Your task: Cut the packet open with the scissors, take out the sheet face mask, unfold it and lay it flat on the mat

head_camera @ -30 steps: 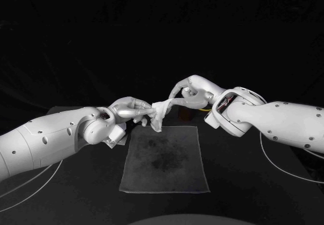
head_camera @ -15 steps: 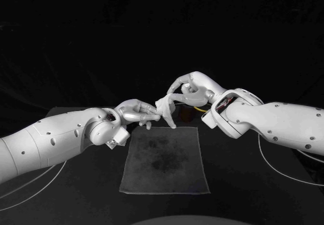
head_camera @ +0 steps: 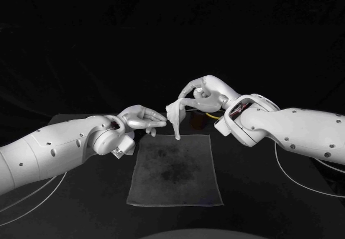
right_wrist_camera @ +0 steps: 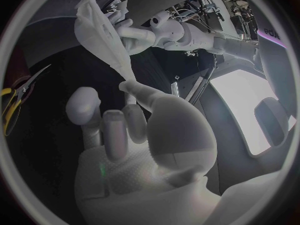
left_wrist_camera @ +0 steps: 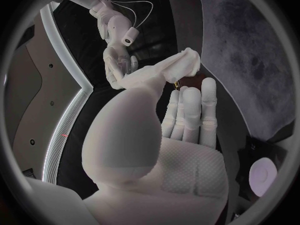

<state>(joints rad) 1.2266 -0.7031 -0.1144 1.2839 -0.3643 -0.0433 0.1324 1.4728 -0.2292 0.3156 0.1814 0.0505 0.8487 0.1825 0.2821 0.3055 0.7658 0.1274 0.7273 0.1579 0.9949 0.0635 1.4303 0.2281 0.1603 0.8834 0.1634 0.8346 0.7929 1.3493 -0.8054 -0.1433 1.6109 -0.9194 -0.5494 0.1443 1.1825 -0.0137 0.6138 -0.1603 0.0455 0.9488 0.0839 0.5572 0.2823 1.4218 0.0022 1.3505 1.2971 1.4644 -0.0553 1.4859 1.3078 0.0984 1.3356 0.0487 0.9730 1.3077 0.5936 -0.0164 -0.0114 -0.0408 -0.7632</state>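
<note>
The white sheet mask (head_camera: 176, 118) is still folded into a narrow strip. It hangs from the fingers of my right hand (head_camera: 201, 99) above the far edge of the dark grey mat (head_camera: 175, 172). Its lower tip dangles just over that edge. In the right wrist view the mask (right_wrist_camera: 100, 32) runs down to the fingertips (right_wrist_camera: 132, 89) that pinch it. My left hand (head_camera: 144, 118) hovers close beside the mask with a small gap and holds nothing. In the left wrist view its fingers (left_wrist_camera: 189, 110) lie straight, with the mask (left_wrist_camera: 178, 67) beyond them.
Yellow-handled scissors (head_camera: 213, 117) lie across the top of a dark brown jar behind my right hand and appear again as scissors (right_wrist_camera: 15, 102) in the right wrist view. The mat's near half lies bare between my two arms.
My left hand has let go of the mask and drawn back a little to the left. The mask now hangs straight down from my right hand, which has risen slightly.
</note>
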